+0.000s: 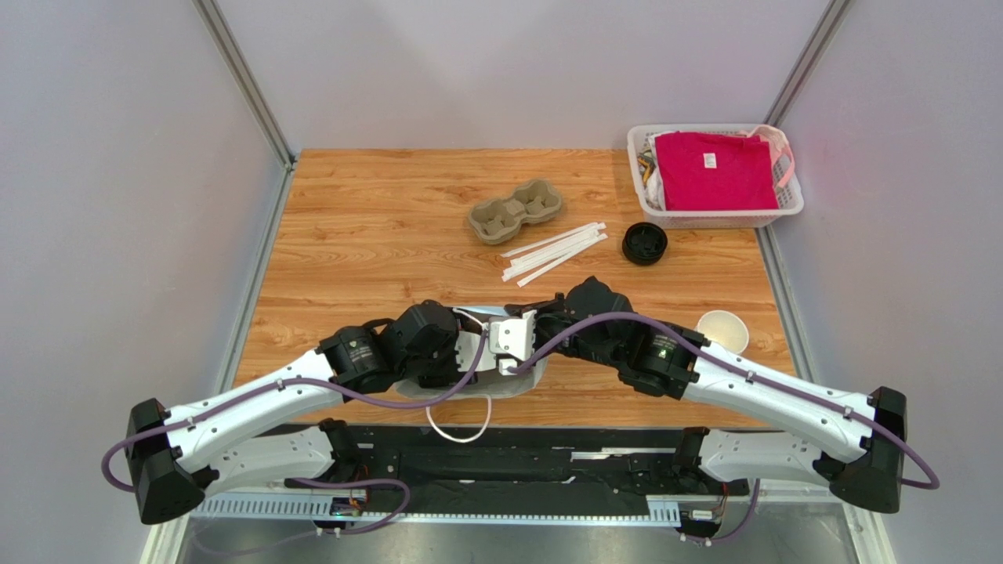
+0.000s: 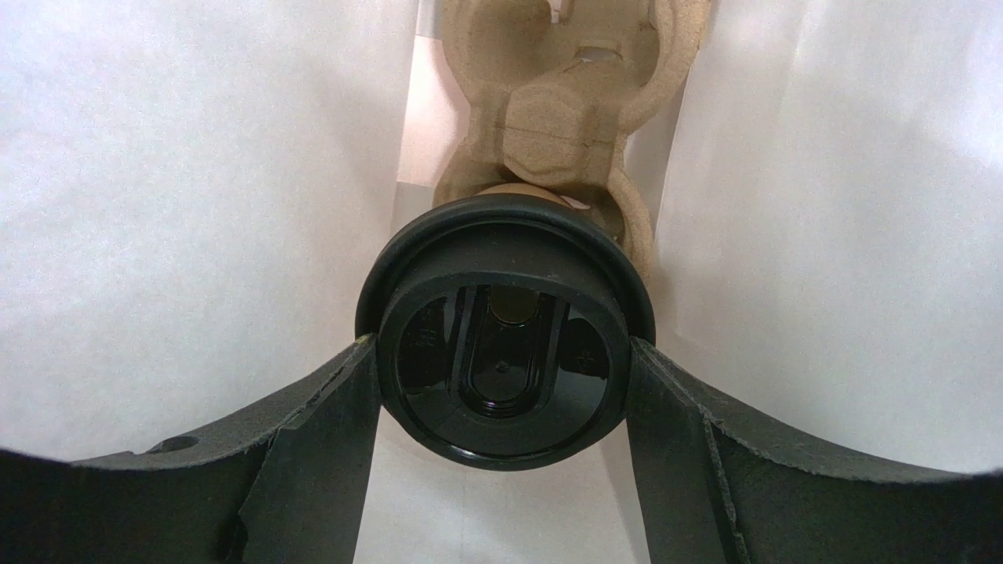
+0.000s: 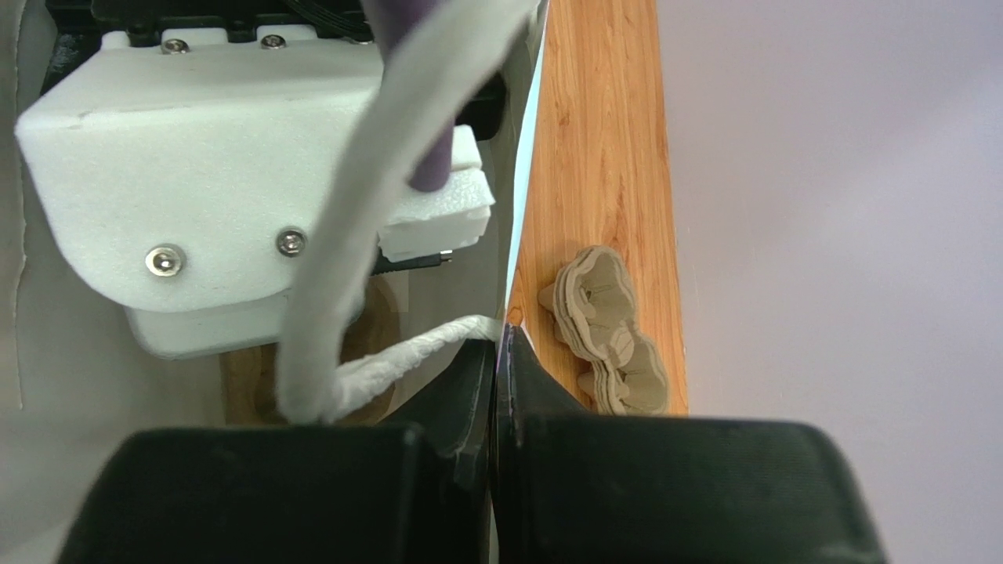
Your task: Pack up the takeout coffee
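The takeout coffee (image 2: 506,276) is a brown cup under a round black lid, standing in a pulp carrier (image 2: 565,118) inside a white paper bag (image 2: 177,212). My left gripper (image 2: 504,349) reaches down into the bag, its two fingers pressed against opposite sides of the lid. My right gripper (image 3: 500,353) is shut on the bag's thin top edge (image 3: 522,188), beside the rope handle (image 3: 353,235). From above, the bag (image 1: 471,385) sits at the near table edge with the left gripper (image 1: 471,347) and right gripper (image 1: 530,335) meeting over it; the cup is hidden there.
A stack of pulp carriers (image 1: 516,212) lies mid-table, with white straws (image 1: 553,253) and black lids (image 1: 644,243) to its right. A lidless cup stack (image 1: 722,331) stands by the right arm. A white basket (image 1: 786,206) holding pink cloth is at the far right.
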